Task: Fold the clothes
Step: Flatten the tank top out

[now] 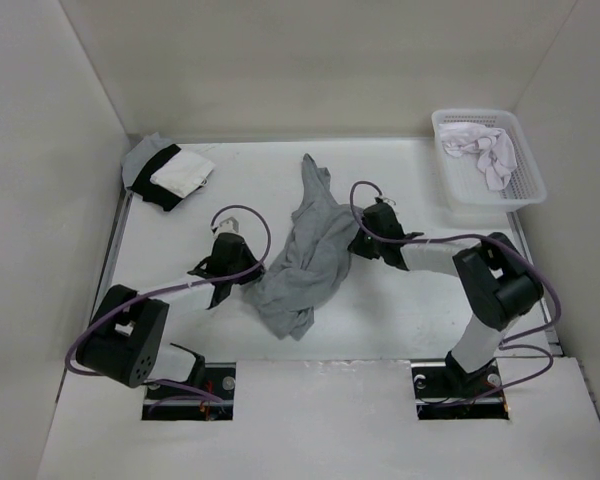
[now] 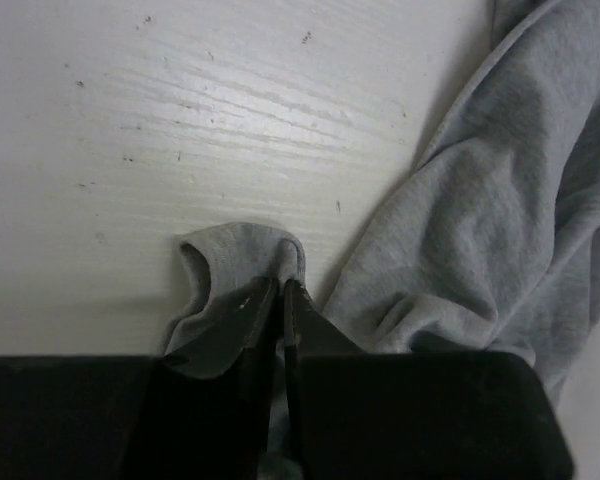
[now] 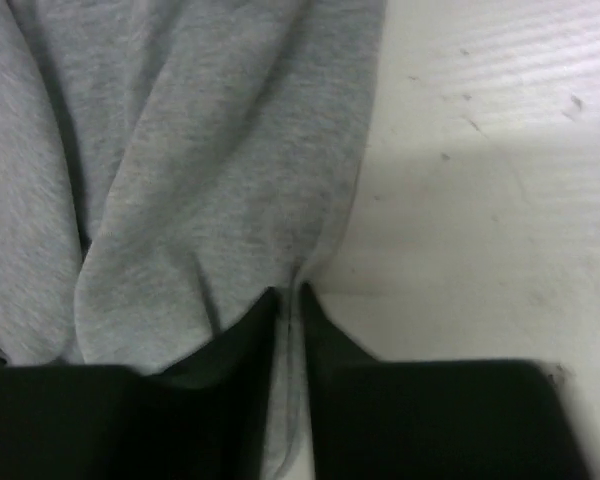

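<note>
Left gripper (image 2: 282, 287) clamped on small fold of grey tank top (image 1: 305, 255); right gripper (image 3: 288, 297) pinched shut on its opposite edge. Tank top lies crumpled mid-table (image 1: 400, 320), between both grippers.

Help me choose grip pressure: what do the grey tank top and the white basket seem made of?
The grey tank top: soft knit, probably cotton jersey, matte; flecked heather surface, limp folds. The basket: likely rigid plastic; white, gridded perforated walls.
</note>
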